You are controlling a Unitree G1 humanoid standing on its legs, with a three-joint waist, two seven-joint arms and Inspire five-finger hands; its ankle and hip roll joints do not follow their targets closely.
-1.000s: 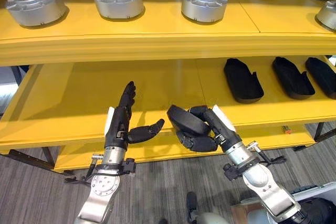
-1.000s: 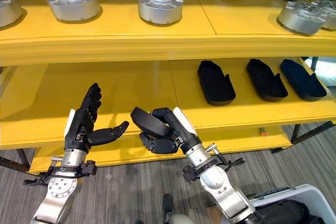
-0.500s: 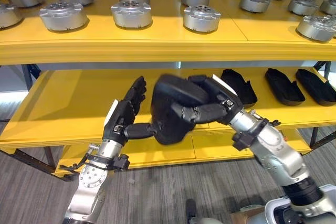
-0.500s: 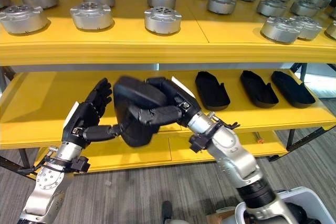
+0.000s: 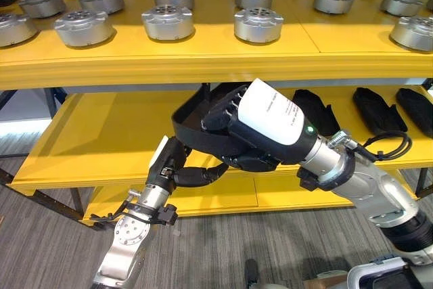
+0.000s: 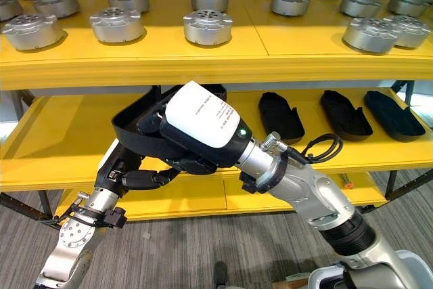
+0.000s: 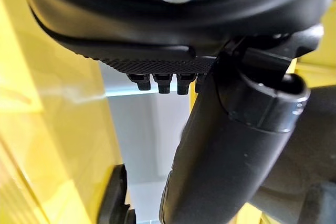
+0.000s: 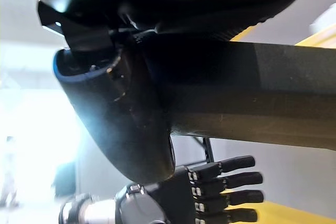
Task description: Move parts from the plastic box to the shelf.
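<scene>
My right hand point(image 5: 270, 116), with a white cover on its back, is shut on a black shoe-shaped part point(image 5: 193, 126). It holds the part in the air in front of the middle yellow shelf point(image 5: 101, 133). My left hand point(image 5: 172, 164) is just below the part, fingers straight and thumb point(image 5: 206, 172) reaching under it. The right wrist view shows the left hand point(image 8: 210, 187) with its fingers stretched out beneath the part point(image 8: 131, 129). In the left wrist view the hand's own ribbed palm point(image 7: 152, 64) sits close above the thumb point(image 7: 226, 156).
Three more black parts point(image 5: 318, 109) point(image 5: 377, 109) point(image 5: 414, 106) lie on the right of the middle shelf. The top shelf point(image 5: 203, 55) carries several round silver parts point(image 5: 258, 24). A white plastic box corner point(image 6: 406, 269) shows at the lower right, on grey floor.
The camera has tilted up. My right hand has lifted the black part from low in front of the shelf edge up and left, and my left hand has come under it.
</scene>
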